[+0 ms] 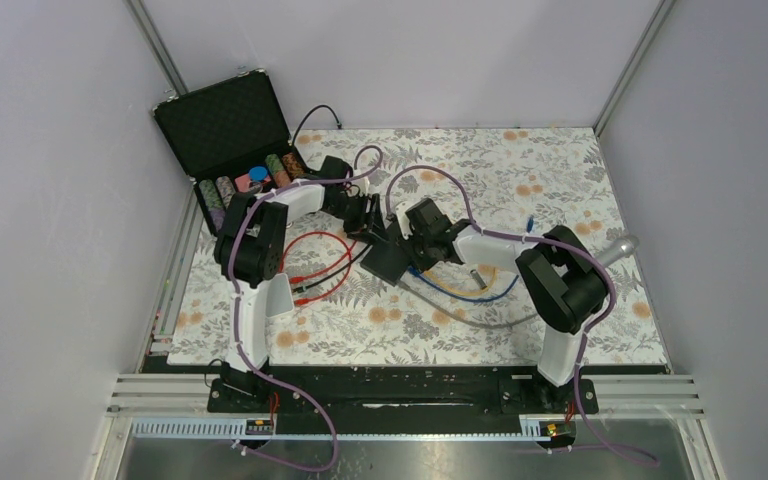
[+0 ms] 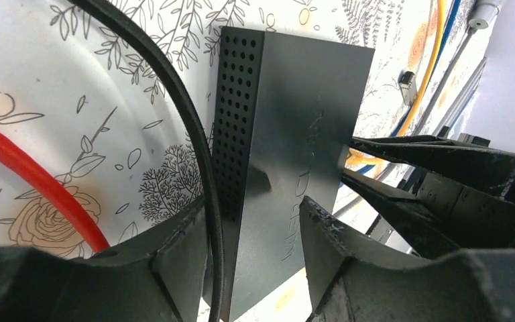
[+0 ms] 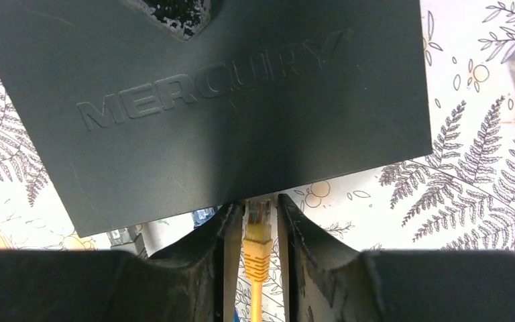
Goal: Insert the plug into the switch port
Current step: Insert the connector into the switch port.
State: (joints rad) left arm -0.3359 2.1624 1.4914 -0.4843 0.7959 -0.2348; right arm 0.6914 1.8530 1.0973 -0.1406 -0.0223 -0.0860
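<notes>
The yellow network plug point(image 3: 257, 225) sits nose-first against the near edge of the black Mercury switch point(image 3: 241, 114). Its tip goes out of sight under that edge, so I cannot tell whether it is fully seated in a port. Its yellow cable point(image 3: 257, 295) trails straight back towards my wrist.

My right gripper point(image 3: 255, 208) flanks the plug, one finger on each side. I see a thin sliver of gap between each finger and the plug body, so the jaws look slightly parted, not pinching. I judge they are lined up this way to keep the plug square to the port.

At the switch's other end, my left gripper point(image 2: 255, 206) straddles the housing. One finger lies on the lettered top face and the other sits beside the perforated side. A black cable point(image 2: 194, 134) runs between that finger and the vents. I judge this straddle braces the switch so it will not slide on the floral table cover point(image 3: 483, 168) under a push. Whether these fingers actually clamp the housing, I cannot tell.
</notes>
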